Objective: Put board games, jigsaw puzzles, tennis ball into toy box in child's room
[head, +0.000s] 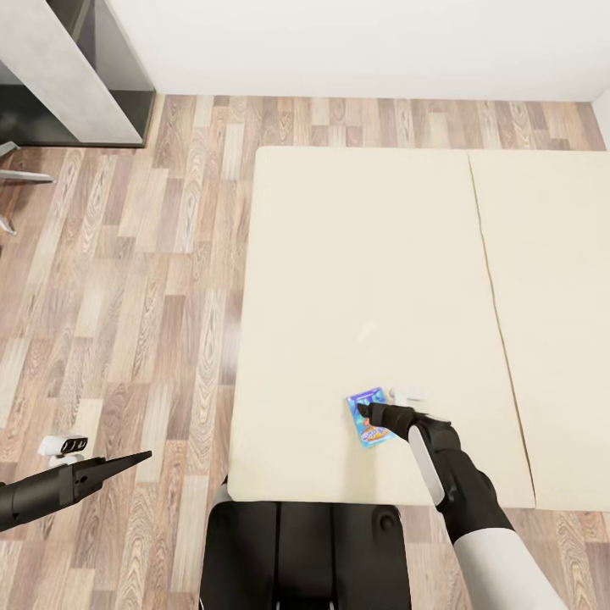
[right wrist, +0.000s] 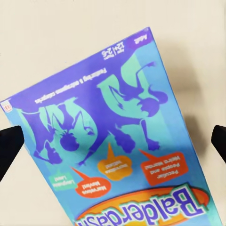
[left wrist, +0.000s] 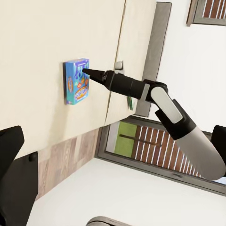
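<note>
A blue board game (head: 377, 435) with colourful lettering lies flat on the cream bed (head: 356, 254), near its front edge. My right gripper (head: 366, 412) hovers just over the carton, open, with a dark fingertip (right wrist: 8, 143) on each side of it. The right wrist view shows the carton's printed face (right wrist: 117, 141) up close. From the left wrist view I see the carton (left wrist: 76, 81) with the right gripper (left wrist: 87, 72) pointing at it. The small white thing (head: 407, 396) seen beside the carton is my right wrist camera, mostly hidden by the arm. My left gripper (head: 140, 458) hangs open over the floor, holding nothing.
Wood-plank floor (head: 127, 296) lies left of the bed. A pale grey desk end (head: 59, 68) stands at the far left by the white wall, with chair legs (head: 17, 178) beside it. My dark base (head: 305, 551) is against the bed's front edge.
</note>
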Available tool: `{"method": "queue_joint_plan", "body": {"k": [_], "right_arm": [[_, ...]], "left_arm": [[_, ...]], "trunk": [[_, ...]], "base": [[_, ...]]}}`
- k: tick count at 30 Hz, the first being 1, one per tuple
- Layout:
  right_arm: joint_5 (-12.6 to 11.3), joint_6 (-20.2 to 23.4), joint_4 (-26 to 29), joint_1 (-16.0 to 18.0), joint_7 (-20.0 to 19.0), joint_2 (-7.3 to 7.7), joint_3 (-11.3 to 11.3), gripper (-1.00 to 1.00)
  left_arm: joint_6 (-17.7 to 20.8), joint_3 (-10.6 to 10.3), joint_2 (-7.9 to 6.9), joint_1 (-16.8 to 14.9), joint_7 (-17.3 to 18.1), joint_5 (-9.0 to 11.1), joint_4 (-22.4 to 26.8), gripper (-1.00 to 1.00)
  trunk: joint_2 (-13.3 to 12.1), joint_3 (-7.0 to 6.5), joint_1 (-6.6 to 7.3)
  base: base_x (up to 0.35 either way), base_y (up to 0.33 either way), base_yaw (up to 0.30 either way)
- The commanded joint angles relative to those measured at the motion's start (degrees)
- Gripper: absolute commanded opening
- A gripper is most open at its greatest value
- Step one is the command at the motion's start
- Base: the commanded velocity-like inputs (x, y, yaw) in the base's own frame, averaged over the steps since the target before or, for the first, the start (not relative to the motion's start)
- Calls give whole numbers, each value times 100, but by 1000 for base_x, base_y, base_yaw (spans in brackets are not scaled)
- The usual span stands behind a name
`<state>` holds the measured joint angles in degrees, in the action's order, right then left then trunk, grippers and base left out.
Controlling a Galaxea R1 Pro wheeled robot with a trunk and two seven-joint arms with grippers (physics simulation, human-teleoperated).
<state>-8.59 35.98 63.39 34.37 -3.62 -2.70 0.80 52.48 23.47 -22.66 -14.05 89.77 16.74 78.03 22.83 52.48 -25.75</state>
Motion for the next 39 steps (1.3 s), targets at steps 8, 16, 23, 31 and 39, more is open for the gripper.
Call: {"method": "queue_joint_plan", "body": {"k": [8, 16, 23, 31, 39], "right_arm": [[-20, -34, -66, 4, -8, -3, 8, 100], [-20, -38, -71, 2, -8, 4, 8, 100], [-20, -46, -72, 0, -8, 6, 8, 100], [-19, -71, -72, -49, -8, 14, 7, 100], [-20, -161, -94, -81, -9, 15, -1, 100]], "left_arm": [[61, -4, -2, -1, 23, -4, 1, 100], [61, -11, -1, -1, 23, -4, 1, 100], [61, -13, 0, -1, 23, -4, 1, 100], [61, -16, -1, -1, 23, -4, 1, 100], [61, -7, 0, -1, 23, -4, 1, 100]], "trunk": [[9, 75, -3], [9, 149, -3], [9, 184, -3], [9, 189, -3], [9, 189, -3]], "base": [[0, 0, 0], [0, 0, 0], [0, 0, 0], [0, 0, 0], [0, 0, 0]]}}
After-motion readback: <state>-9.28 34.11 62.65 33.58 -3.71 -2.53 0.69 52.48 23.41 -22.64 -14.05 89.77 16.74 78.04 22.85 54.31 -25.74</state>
